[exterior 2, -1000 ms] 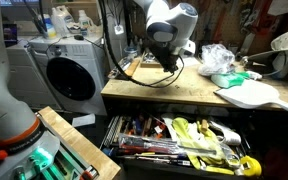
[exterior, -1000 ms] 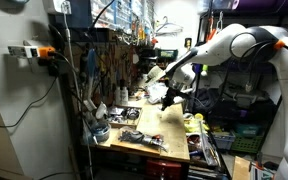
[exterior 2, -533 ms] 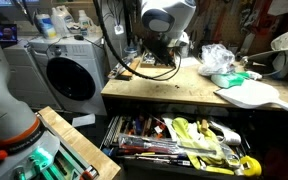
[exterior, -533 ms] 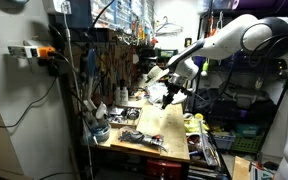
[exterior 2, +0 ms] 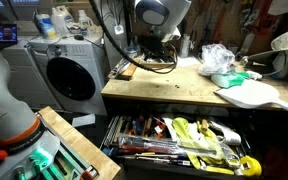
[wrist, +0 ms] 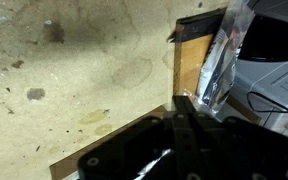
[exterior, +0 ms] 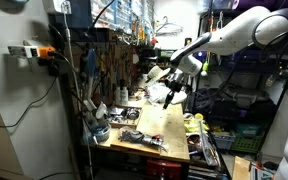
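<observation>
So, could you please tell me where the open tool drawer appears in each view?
In an exterior view: the open tool drawer sits at lower right, pulled out from under the bench's front edge.
In an exterior view: the drawer fills the lower middle, just under the bench's front edge.
Wrist view: the drawer is not in it.
Shared landmark: the wooden benchtop, which shows in all three views.
</observation>
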Action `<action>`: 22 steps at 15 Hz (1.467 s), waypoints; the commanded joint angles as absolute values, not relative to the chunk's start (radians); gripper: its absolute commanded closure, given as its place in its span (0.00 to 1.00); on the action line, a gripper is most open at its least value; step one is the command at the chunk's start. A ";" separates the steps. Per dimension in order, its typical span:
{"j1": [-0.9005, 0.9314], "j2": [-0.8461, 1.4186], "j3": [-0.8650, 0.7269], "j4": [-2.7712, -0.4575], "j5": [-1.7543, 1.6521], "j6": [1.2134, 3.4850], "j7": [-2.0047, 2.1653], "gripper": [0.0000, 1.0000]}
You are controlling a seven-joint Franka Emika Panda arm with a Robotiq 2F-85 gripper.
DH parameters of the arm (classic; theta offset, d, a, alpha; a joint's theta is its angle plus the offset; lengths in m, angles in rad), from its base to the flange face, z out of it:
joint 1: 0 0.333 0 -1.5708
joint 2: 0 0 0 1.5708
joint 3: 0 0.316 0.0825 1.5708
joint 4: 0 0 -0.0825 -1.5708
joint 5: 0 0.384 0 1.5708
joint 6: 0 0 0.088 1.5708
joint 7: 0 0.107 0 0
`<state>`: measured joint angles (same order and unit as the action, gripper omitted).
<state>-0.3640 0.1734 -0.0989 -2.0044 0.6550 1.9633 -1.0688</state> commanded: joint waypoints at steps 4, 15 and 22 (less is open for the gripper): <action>-0.332 0.182 -0.125 -1.988 0.669 1.941 -1.100 1.00; -0.141 0.362 0.024 -1.692 0.622 1.867 -1.156 1.00; -0.115 0.535 0.092 -1.501 0.641 1.868 -1.099 1.00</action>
<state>-0.1216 0.4484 0.0701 -1.6043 0.6372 1.8971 -1.1300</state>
